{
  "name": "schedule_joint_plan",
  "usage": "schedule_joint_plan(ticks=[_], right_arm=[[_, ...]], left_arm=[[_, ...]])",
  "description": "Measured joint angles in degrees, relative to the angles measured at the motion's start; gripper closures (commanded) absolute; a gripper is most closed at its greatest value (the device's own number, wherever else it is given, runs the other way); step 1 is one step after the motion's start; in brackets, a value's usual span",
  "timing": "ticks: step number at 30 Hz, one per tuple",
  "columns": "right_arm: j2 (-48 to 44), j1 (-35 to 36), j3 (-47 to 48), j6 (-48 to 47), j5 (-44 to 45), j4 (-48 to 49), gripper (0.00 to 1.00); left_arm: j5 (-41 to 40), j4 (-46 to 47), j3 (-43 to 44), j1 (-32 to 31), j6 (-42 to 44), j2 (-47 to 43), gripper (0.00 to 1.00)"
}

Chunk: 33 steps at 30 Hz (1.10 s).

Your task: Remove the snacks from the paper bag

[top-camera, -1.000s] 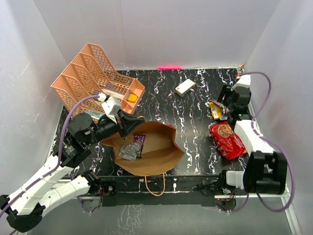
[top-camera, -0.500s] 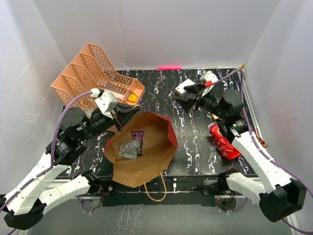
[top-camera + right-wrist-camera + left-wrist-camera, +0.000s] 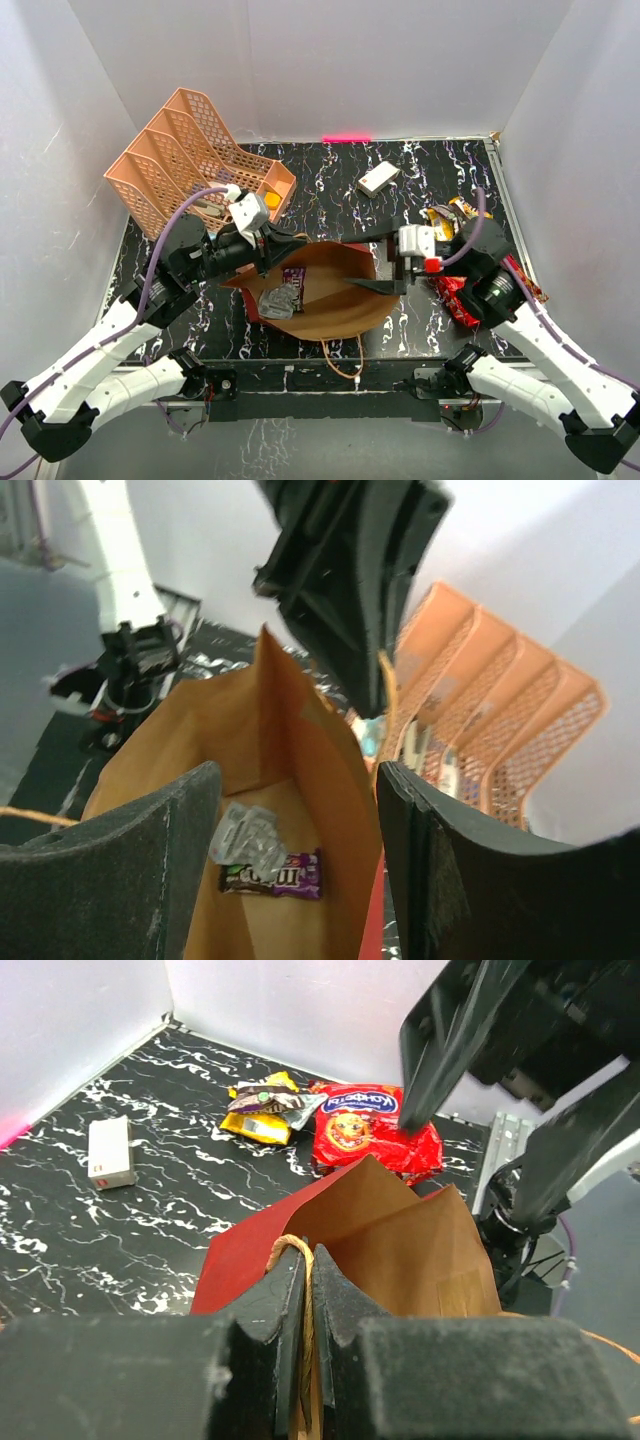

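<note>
Fingers [image 3: 268, 1305] above marbled tabletop [image 3: 150, 1215], white walls [image 3: 80, 1020]

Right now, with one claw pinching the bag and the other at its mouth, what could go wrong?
The left gripper pinches only the paper bag's thin handle; it could slip and the mouth collapse. The open right gripper might snag the paper wall, or shove the dark wrapper and silvery wrapper deeper.

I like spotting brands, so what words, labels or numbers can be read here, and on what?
Nothing reads clearly.
Red cookie packet: blue logo, white lettering, too blurred.
Dark wrapper in the paper bag: pale lettering, too blurred.
White box: any print too small to read.
</note>
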Motion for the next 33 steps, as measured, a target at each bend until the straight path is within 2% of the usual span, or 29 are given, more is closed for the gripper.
schedule_joint_plan(ticks=[3,6,13,16,19,24,29,33], right_arm=[[2.69,4.09,0.17,-4.87,0.85,-5.14,0.37],[6.95,11.45,0.39,-9.51,5.86,-10.34,0.38],[15.96,34.03,0.39,-15.96,26.47,-18.12,0.43],[20.85,39.87,0.42,-16.72,34.51,-18.93,0.44],[23.54,41.05,-0.42,-16.72,39.87,-18.29,0.43],[21.55,41.03,-7.04,-16.74,47.50,-10.73,0.43],[21.57,40.98,-13.46,-16.76,52.24,-2.78,0.43],[22.95,40.98,-17.68,-16.22,52.63,2.82,0.41]], left_arm=[[0.90,1.25,-1.09,-0.02,-2.08,-0.35,0.95],[1.29,2.54,-1.14,-0.02,-3.69,-0.79,0.95],[-1.90,2.82,-0.33,-0.02,-2.95,-1.33,0.95],[-4.59,1.68,1.73,-0.02,-0.55,-0.74,0.95],[-6.64,0.20,4.74,-0.02,2.23,0.63,0.95],[-7.80,-0.50,8.98,-0.02,6.14,2.93,0.95],[-5.95,-0.13,8.52,-0.02,6.38,3.28,0.95],[-2.75,0.98,4.63,-0.02,3.98,3.28,0.95]])
